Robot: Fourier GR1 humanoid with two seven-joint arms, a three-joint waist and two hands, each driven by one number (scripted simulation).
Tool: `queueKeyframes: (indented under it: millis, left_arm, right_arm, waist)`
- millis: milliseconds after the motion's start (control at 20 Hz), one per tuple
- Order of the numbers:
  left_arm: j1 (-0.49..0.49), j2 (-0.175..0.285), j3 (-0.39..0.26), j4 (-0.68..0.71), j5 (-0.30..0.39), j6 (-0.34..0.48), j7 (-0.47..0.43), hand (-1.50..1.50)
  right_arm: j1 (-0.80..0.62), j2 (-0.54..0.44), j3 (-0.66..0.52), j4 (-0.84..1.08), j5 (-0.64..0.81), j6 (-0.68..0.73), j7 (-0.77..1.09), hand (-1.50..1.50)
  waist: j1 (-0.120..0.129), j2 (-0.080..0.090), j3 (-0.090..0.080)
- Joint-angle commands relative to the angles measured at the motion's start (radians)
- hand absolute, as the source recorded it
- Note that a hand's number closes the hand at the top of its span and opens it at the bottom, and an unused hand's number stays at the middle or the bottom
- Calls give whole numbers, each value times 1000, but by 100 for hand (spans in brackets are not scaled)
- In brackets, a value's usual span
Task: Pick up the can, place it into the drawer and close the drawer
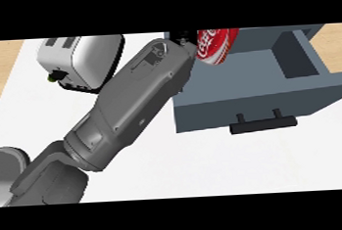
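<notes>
The robot's left hand [186, 36] is grasping the can [217, 47], though the top edge of the picture is cutting most of it off. Only a black part of the wrist is showing beside the can; the fingers are out of view. The forearm is running in from the near left and slanting up toward the far middle of the scene.

The can is hanging in the air, tilted, over the far left corner of the open drawer [224, 102]. It is red with a silver rim, and white looping script is running down its side. The script is looking like the Coca-Cola logo, although only part of the lettering is showing and the rest is cut off at the top.

The drawer is a blue-grey box sitting on the right side of the white desk [205, 164], pulled open. Its black bar handle [263, 124] is facing the near edge.

On the far left a white and silver toaster [80, 58] is standing on the desk, with a small yellow-green knob on its near left side. I am seeing no readable label on it.
</notes>
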Motion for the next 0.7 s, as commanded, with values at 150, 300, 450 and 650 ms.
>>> queueKeyframes:
  millis: [150,300,450,650]
  left_arm:
    - [-26,0,-91,56,60,61,-24,-150]
    - [28,0,-120,33,97,96,-40,-150]
    - [12,0,-112,69,115,93,-72,-150]
    - [-7,0,-101,117,136,58,-99,-150]
  right_arm:
    - [-29,-22,8,8,-9,-3,21,-150]
    - [4,-2,1,-23,-24,4,24,-150]
    - [-32,-14,0,5,11,-7,13,-150]
    - [-13,8,3,14,19,17,-10,-150]
  waist:
    - [-22,7,1]
    - [-20,1,0]
    - [-14,6,0]
    - [-16,8,1]
